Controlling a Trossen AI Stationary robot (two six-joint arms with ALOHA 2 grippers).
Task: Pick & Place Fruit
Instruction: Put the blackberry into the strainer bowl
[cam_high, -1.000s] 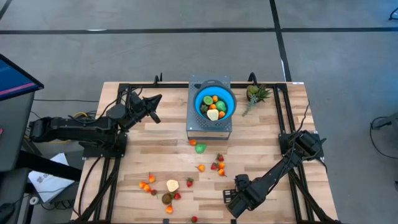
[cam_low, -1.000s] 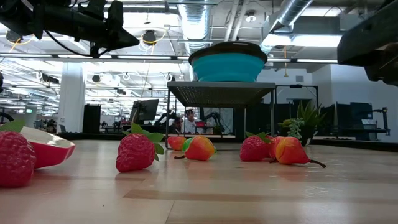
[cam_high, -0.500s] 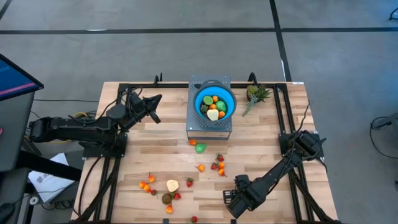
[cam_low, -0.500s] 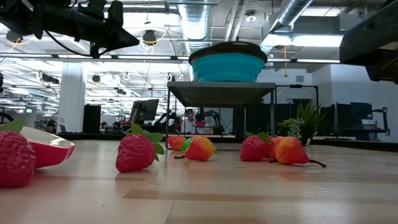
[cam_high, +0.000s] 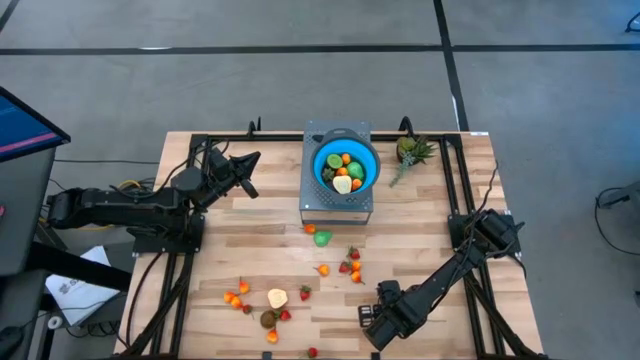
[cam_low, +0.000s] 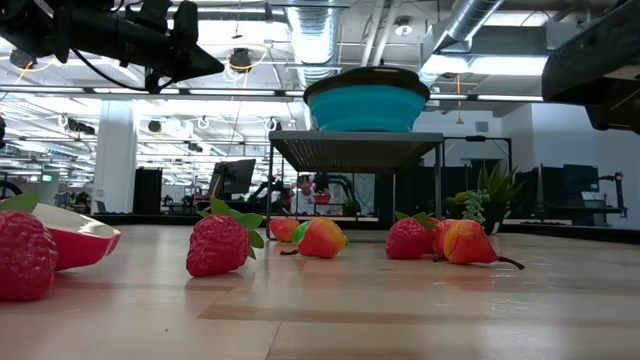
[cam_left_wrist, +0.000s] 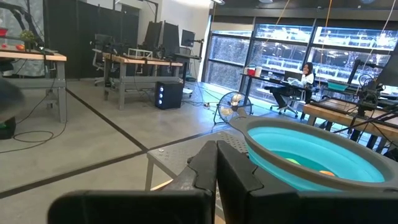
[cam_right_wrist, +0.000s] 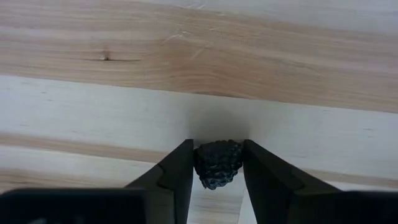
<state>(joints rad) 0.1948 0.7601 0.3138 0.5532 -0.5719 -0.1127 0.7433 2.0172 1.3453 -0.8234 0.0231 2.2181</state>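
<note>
Near the worktop (cam_high: 420, 240) front edge, my right tool (cam_right_wrist: 217, 168) pinches a dark knobbly berry (cam_right_wrist: 217, 163) between its fingers; grasp step, so next I lift toward the blue bowl (cam_high: 346, 166); left tool (cam_high: 243, 172) closed, idle.

Both arms are built of dark, near-black links joined by chunky rounded joint housings. The left arm (cam_high: 130, 205) has a long, boxy horizontal section, with thin yellow and orange cables showing near its base. Its gripper (cam_left_wrist: 216, 163) ends in two flat, matte black fingers with angular, stepped edges, seen over a wide dark wrist block. The right arm (cam_high: 455, 265) is a slimmer dark link running from a blocky base to a bulkier wrist. Its gripper (cam_right_wrist: 217, 163) carries two smooth black fingers (cam_right_wrist: 177, 174), broad at the base and tapering to blunt tips.
</note>
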